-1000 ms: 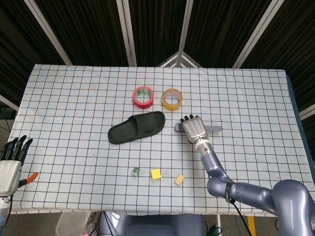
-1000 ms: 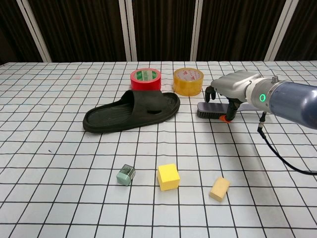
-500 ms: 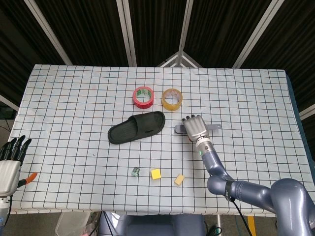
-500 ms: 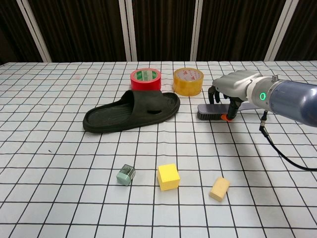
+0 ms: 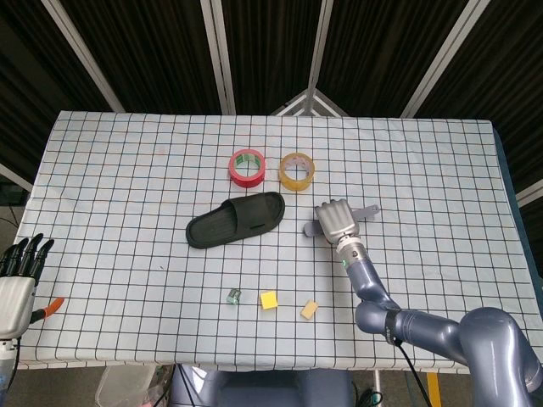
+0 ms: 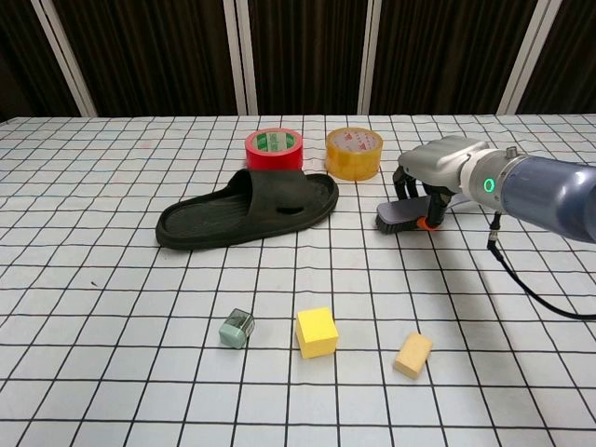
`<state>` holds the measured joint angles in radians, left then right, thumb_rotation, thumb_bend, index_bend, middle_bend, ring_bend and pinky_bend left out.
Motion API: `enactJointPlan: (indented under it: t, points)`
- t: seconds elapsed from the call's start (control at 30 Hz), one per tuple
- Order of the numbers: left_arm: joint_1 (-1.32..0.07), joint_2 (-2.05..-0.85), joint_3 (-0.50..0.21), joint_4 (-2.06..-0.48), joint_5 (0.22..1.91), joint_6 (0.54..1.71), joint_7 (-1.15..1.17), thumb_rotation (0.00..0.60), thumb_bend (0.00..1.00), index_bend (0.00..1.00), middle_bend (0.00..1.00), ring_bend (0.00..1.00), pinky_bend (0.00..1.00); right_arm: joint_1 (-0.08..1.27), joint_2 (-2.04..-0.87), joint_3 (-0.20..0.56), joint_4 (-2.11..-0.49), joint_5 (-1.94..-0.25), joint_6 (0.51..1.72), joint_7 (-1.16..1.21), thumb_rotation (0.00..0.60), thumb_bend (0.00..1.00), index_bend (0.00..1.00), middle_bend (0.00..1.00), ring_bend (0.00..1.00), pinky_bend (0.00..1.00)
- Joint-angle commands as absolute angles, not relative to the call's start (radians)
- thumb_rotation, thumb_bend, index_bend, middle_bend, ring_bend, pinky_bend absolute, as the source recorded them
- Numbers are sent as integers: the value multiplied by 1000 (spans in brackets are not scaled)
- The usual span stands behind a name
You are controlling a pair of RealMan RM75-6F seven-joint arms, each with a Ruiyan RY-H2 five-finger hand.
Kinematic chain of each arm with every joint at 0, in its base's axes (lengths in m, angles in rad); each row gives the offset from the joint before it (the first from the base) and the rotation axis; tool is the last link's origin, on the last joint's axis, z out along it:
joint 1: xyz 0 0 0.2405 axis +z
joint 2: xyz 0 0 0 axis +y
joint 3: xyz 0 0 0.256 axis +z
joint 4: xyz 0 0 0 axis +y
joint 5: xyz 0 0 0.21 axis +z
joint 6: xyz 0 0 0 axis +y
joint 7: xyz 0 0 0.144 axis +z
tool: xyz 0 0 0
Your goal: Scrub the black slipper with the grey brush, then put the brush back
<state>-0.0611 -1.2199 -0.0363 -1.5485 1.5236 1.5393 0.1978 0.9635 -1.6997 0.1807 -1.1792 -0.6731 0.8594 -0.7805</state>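
Now the grey brush [image 6: 402,213] sits tilted rather than flat — its bristle end has swung toward the near edge since a second ago, and its thin handle [image 5: 366,210] points off toward the far right corner of the table [image 5: 441,170] instead of lying level across it. The right hand [image 6: 434,171] has closed: fingers that hung loosely over the brush before are now curled down around its back, clamped on it, with the brush head showing below them in the chest view.

Near the front edge lie a small green cube [image 6: 237,329], a yellow block [image 6: 316,332] and a tan sponge piece [image 6: 413,354], in a loose row. At the near left corner, off the table's edge, the left hand [image 5: 19,275] hangs with its dark fingers apart, holding nothing.

Mid-table, the black slipper [image 6: 250,210] lies sole-down, heel toward the left edge, well apart from the brush — the two do not touch. Beyond it stand a red tape roll [image 6: 274,149] and a yellow tape roll [image 6: 353,153], side by side.

The table wears a white cloth with a black grid; behind its far edge are dark panels and pale slanted beams.
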Motion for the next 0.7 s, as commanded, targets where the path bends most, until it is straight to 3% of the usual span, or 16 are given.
enactJointPlan:
  t: [0.03,0.47,0.7]
  points:
    - [-62,-1220,-36,-1548,1522,1537,198,600,33,0,0,0,94,965,-1705,177,-1170,-680,859,-777,600,397,488,420,381,472]
    - [-63,-1223,-34,-1550,1525,1535,207,600,44,0,0,0,94,974,-1699,170,-1186,-711,883,-790,600,434,564,486,443,499]
    - [-73,-1230,-15,-1548,1557,1522,206,600,202,0,0,0,94,976,-1671,169,-1246,-731,911,-808,600,500,633,542,493,530]
